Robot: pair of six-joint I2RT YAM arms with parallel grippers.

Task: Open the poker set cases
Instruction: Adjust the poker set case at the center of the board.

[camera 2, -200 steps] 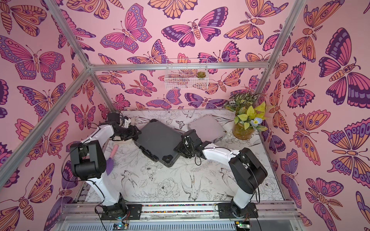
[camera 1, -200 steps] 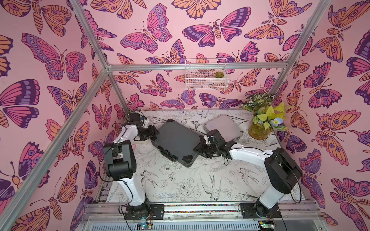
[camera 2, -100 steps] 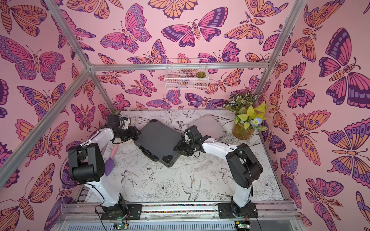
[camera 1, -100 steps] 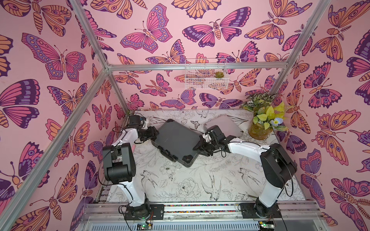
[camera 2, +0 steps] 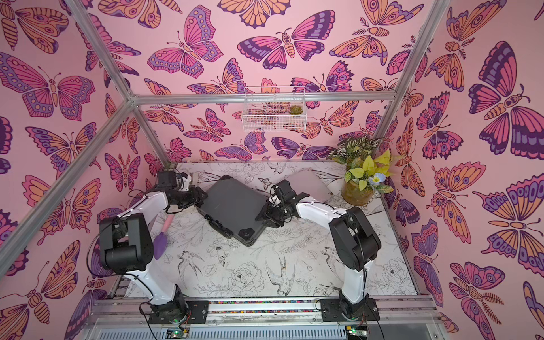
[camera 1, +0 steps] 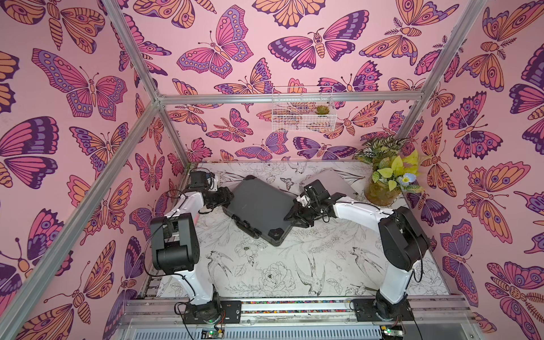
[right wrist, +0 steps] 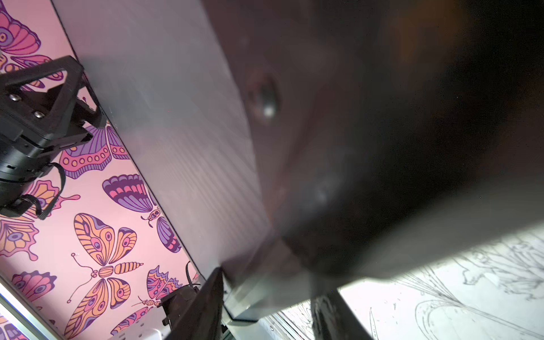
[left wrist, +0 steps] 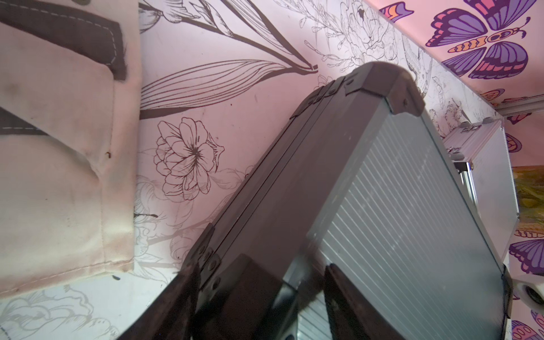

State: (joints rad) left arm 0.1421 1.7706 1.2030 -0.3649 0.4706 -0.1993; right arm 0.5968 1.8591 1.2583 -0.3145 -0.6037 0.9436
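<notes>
Poker set cases both lie shut on the surface [camera 1: 265, 273]. Left pincer [camera 1: 227, 196] pinches the left edge of the dark grey case [camera 1: 259, 206], with one finger [left wrist: 350, 309] on its ribbed lid and the other against its side wall. Right pincer [camera 1: 293, 219] straddles that case's right edge; blur hides whether it grips. Silver case [camera 1: 338, 181] lies near the dark grey case's far right side.

Light bright, even and pink-tinted off the butterfly walls [camera 1: 88, 88], shadows on the table [camera 1: 294, 265] faint and soft; both top views sharp, frame bars splayed toward the edges; left wrist view crisp; right wrist view smeared and dark across the close dark grey case [right wrist: 294, 132], table print washed out.
</notes>
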